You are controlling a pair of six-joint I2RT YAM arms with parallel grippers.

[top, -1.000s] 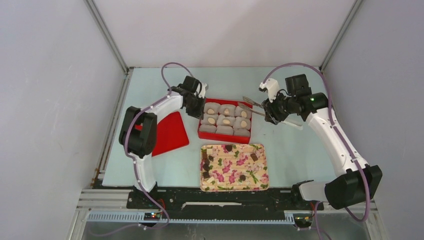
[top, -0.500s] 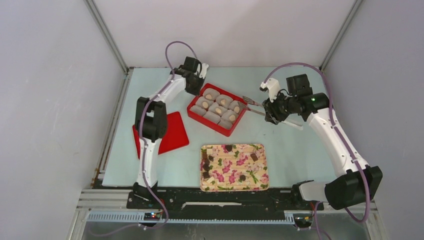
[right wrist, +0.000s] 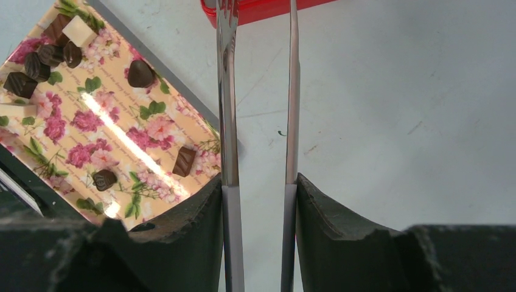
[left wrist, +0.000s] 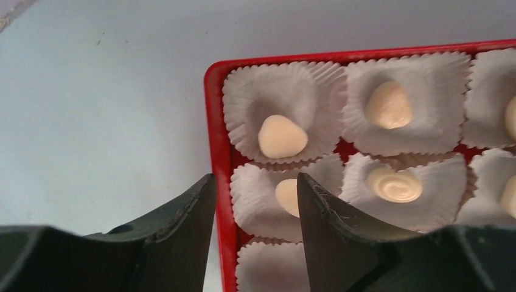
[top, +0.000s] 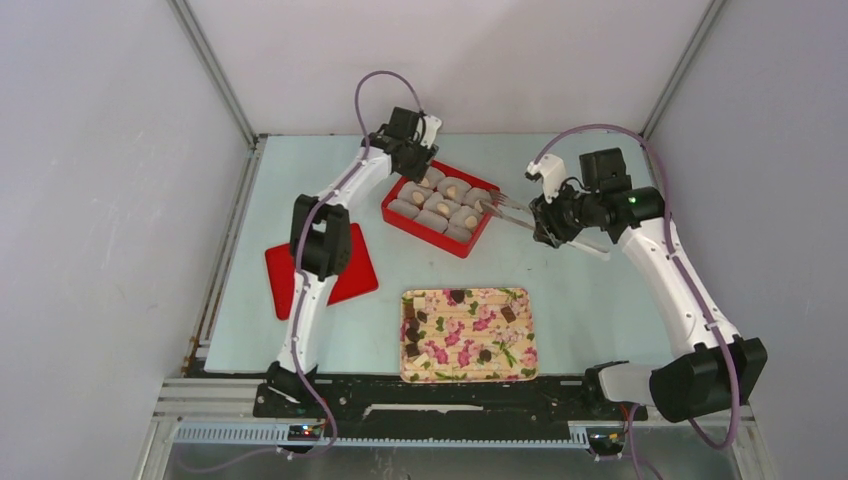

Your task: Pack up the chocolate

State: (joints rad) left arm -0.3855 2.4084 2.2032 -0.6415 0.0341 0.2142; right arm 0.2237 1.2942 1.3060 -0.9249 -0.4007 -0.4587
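The red box holds paper cups with pale cream chocolate in several of them. My left gripper is at the box's far left corner. In the left wrist view its jaws stand apart astride the box's red wall, next to cream pieces. My right gripper is shut on metal tongs, whose tips reach the box's right edge. In the right wrist view the tongs' arms are spread and empty. Dark and white chocolate lies loose on the floral tray.
A flat red lid lies at the left, partly under my left arm. The floral tray also shows in the right wrist view with dark pieces on it. Walls close in the table at the left, back and right.
My left gripper has moved away from me and to the right, and the red box has turned and slid toward the back with it. The right gripper and tongs have barely shifted.
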